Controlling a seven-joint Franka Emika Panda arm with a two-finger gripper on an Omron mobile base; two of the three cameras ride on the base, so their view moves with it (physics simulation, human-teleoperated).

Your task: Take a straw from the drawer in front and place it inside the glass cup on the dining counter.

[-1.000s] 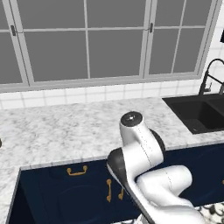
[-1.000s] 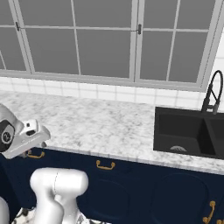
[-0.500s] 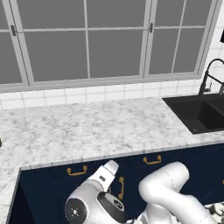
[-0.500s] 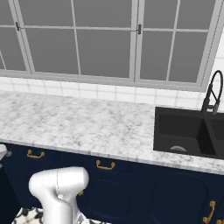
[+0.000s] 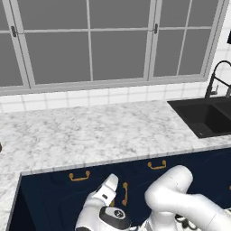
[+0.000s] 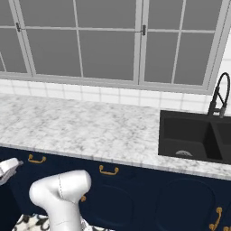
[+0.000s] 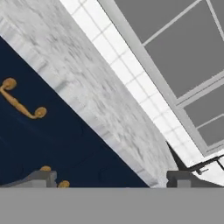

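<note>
While the white arm point(image 5: 180, 198) is folded low in front of the navy cabinets, its hand point(image 5: 104, 198) is seen at the bottom of the left base view, just below the marble counter's front edge and between two brass drawer handles. The gripper point(image 7: 109, 178) is spread wide and nothing is held between its fingers; its two dark fingertips point(image 7: 41, 177) are seen well apart at the bottom of the hand view, which is rolled so that the counter runs diagonally. In that view a closed navy drawer point(image 7: 39, 131) with a small brass handle point(image 7: 19, 104) is seen at the left, off to the side of the fingers, under the counter's edge point(image 7: 74, 103). The same drawer front point(image 5: 58, 185) is seen shut in the left base view, with its handle point(image 5: 79, 176) near the counter's left corner. A marble counter point(image 6: 85, 128) with a white tiled backsplash point(image 6: 103, 94) and grey windows point(image 6: 108, 40) is shown behind. A black sink point(image 6: 194, 137) is sunk into the counter's right end, and a black faucet point(image 6: 219, 94) stands at its back edge. The elbow of the arm point(image 6: 61, 191) is seen at the lower left of the right base view, in front of the drawer fronts.
</note>
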